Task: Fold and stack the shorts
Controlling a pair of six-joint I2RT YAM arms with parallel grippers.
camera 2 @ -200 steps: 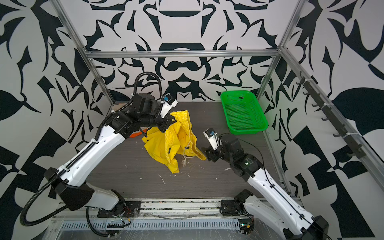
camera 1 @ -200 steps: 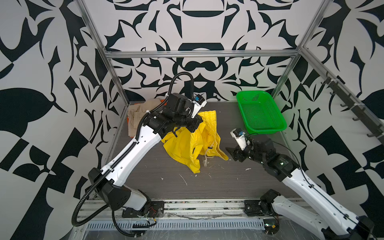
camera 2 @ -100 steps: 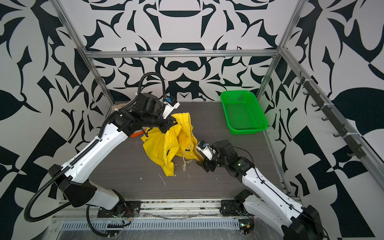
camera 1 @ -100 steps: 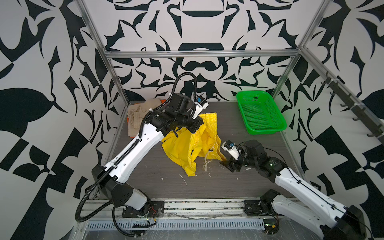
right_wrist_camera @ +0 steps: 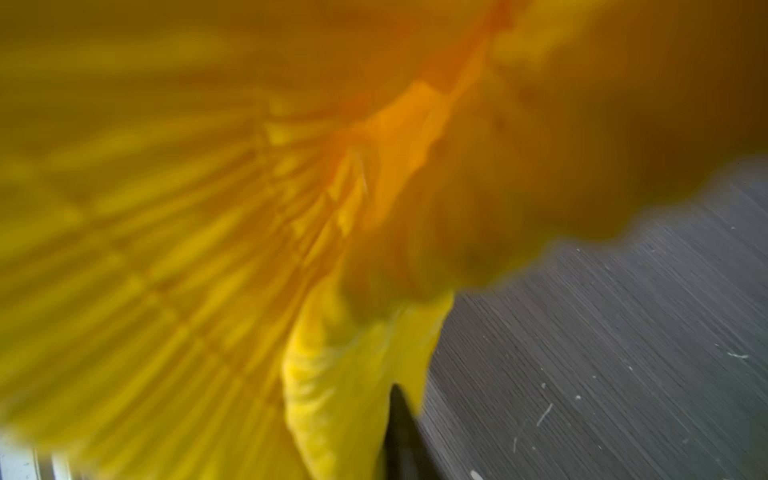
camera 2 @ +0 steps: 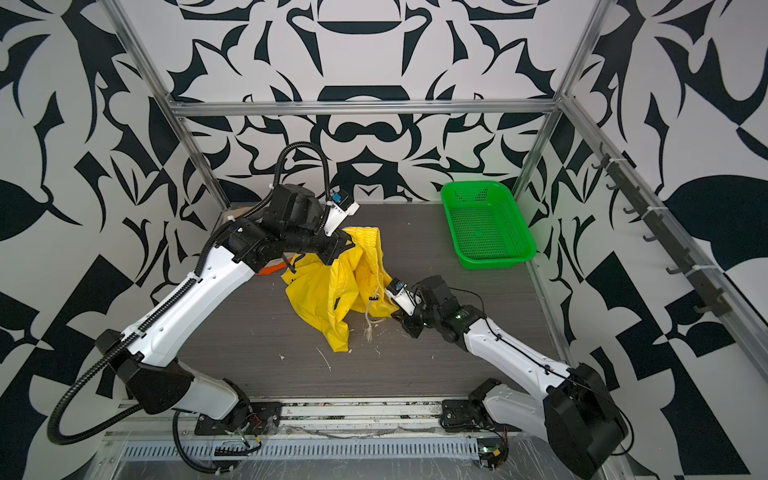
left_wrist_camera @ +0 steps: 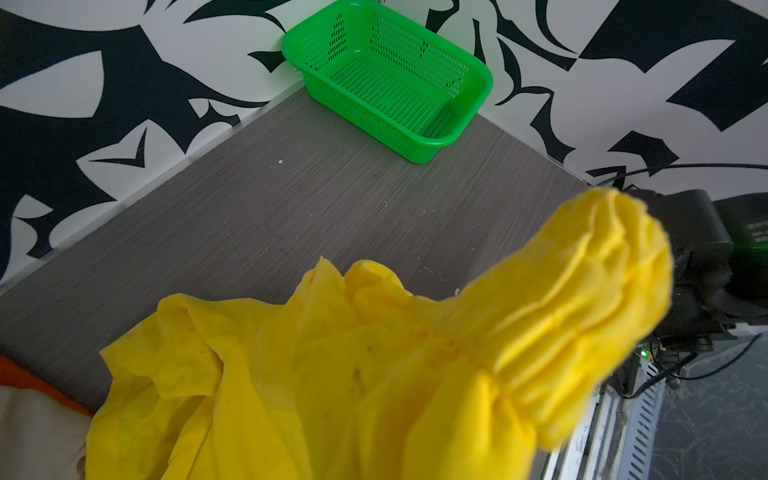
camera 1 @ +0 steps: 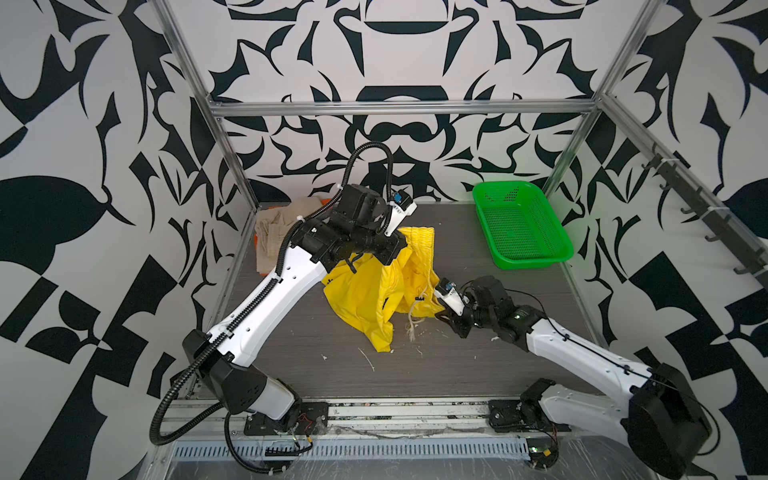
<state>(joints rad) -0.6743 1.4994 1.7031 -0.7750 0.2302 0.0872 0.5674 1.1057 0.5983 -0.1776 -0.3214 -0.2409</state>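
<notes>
Grey table [camera 1: 498,353], centre: left pincer [camera 1: 395,251] grips the yellow shorts [camera 1: 374,299] aloft by the waistband at twelve o'clock, right pincer [camera 1: 441,311] closing on their three o'clock edge, likely to stretch them flat.

The yellow shorts [camera 1: 361,299] hung in a heap over the middle of the table [camera 1: 465,365], with the left arm [camera 1: 270,307] slanting in from the front-left corner and the right arm [camera 1: 573,349] lying low from the front-right corner to the cloth's right edge. The green basket [camera 1: 534,262] filled the back-right corner and the beige shorts [camera 1: 274,232] the back-left one. Bare table lay along the front edge between the arms, and between basket and right arm.
</notes>
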